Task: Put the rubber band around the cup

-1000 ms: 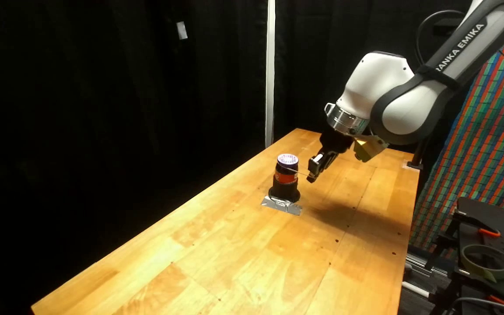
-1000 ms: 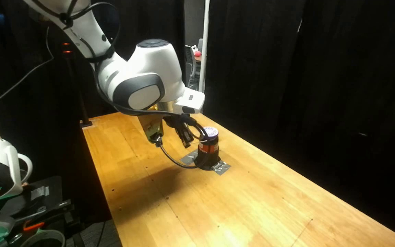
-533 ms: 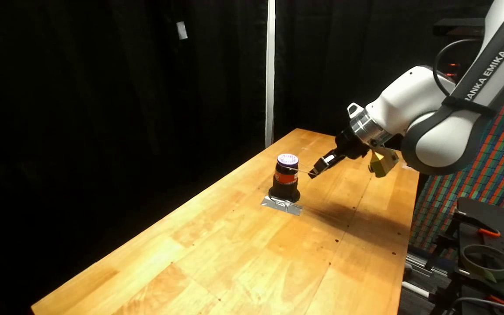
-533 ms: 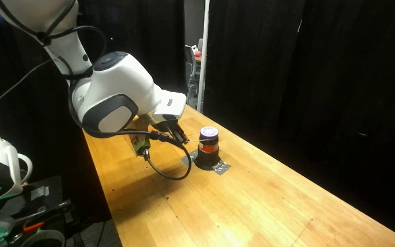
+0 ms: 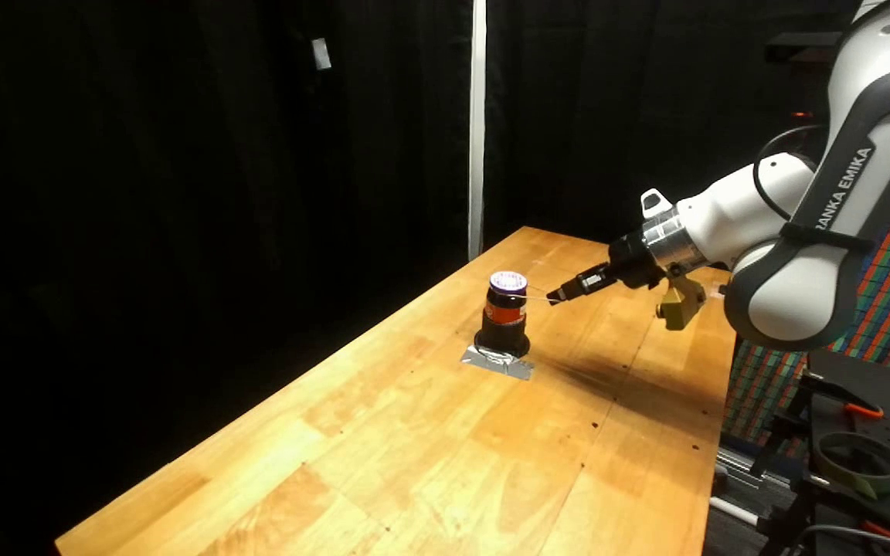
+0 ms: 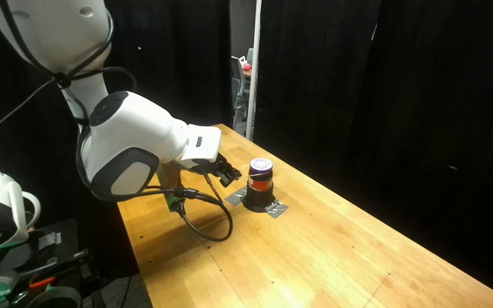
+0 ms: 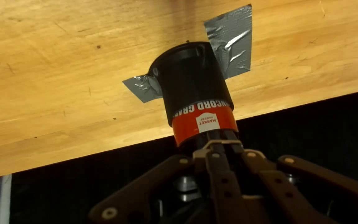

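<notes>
The cup (image 5: 505,315) is a dark cylinder with a red-orange label and a purple-and-white top. It stands upright in both exterior views (image 6: 260,185); its label shows in the wrist view (image 7: 205,123). A thin pale rubber band (image 5: 538,299) loops around the upper part of the cup, just under the top. It is stretched out to my gripper's fingertips (image 5: 556,298), and in an exterior view (image 6: 250,175) two strands show. My gripper (image 6: 234,177) is beside the cup, apart from it, tilted low. Its fingers (image 7: 223,135) are nearly together on the band; the exact grip is dark.
Grey tape (image 6: 277,209) holds the cup's base on the wooden table (image 5: 445,448). The table's far edge runs close behind the cup beside a black curtain (image 6: 357,107). A cable (image 6: 212,237) loops below my wrist. A side cart (image 5: 870,432) stands beyond the table.
My gripper has tilted from pointing steeply down to a slant, with the wrist lowered and drawn back from the cup. The fingertips stay beside the cup with the band stretched. The cup has not moved.
</notes>
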Available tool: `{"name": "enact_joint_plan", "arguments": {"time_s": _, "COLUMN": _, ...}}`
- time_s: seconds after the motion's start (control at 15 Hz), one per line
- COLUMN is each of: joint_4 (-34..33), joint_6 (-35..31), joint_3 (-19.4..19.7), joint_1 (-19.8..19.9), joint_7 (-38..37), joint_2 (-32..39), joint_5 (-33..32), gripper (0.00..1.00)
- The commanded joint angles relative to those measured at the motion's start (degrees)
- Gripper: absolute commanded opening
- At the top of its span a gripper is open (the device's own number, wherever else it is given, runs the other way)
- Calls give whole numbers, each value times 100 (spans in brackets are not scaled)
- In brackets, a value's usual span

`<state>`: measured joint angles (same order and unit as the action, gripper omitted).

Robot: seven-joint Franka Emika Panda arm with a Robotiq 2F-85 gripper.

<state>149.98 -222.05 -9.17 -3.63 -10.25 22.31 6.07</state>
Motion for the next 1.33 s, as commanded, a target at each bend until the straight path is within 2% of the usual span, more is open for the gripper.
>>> {"name": "enact_joint_plan", "arguments": {"time_s": 0.0, "joint_4": 110, "joint_6": -952, "joint_3": -25, "joint_1": 148, "joint_7": -374, "joint_2": 342, "joint_5": -458, "gripper": 11}}
{"name": "enact_joint_plan", "arguments": {"time_s": 0.47, "joint_4": -13, "joint_6": -2444, "joint_3": 55, "joint_1": 294, "joint_7": -474, "joint_2": 1035, "joint_5": -893, "gripper": 10}}
{"name": "enact_joint_plan", "arguments": {"time_s": 0.53, "joint_4": -216, "joint_6": -1954, "joint_3": 43, "joint_1": 342, "joint_7": -524, "joint_2": 739, "joint_5": -923, "gripper": 11}}
{"name": "enact_joint_plan", "arguments": {"time_s": 0.6, "joint_4": -254, "joint_6": -1962, "joint_3": 49, "joint_1": 354, "joint_7": -518, "joint_2": 799, "joint_5": -940, "gripper": 11}}
{"name": "enact_joint_plan", "arguments": {"time_s": 0.67, "joint_4": -206, "joint_6": -2350, "joint_3": 66, "joint_1": 336, "joint_7": -473, "joint_2": 1033, "joint_5": -929, "gripper": 11}}
{"name": "enact_joint_plan", "arguments": {"time_s": 0.8, "joint_4": -361, "joint_6": -1996, "joint_3": 54, "joint_1": 393, "joint_7": -545, "joint_2": 826, "joint_5": -974, "gripper": 10}}
{"name": "enact_joint_plan", "arguments": {"time_s": 0.87, "joint_4": -322, "joint_6": -2154, "joint_3": 50, "joint_1": 410, "joint_7": -566, "joint_2": 914, "joint_5": -1015, "gripper": 11}}
{"name": "enact_joint_plan", "arguments": {"time_s": 0.93, "joint_4": -312, "joint_6": -2197, "joint_3": 41, "joint_1": 427, "joint_7": -607, "joint_2": 946, "joint_5": -1027, "gripper": 18}}
{"name": "enact_joint_plan", "arguments": {"time_s": 1.0, "joint_4": -268, "joint_6": -2173, "joint_3": 17, "joint_1": 455, "joint_7": -691, "joint_2": 955, "joint_5": -1044, "gripper": 36}}
{"name": "enact_joint_plan", "arguments": {"time_s": 1.07, "joint_4": -255, "joint_6": -1922, "joint_3": 54, "joint_1": 342, "joint_7": -529, "joint_2": 868, "joint_5": -836, "gripper": 15}}
{"name": "enact_joint_plan", "arguments": {"time_s": 1.27, "joint_4": -249, "joint_6": -1922, "joint_3": 48, "joint_1": 376, "joint_7": -594, "joint_2": 890, "joint_5": -896, "gripper": 36}}
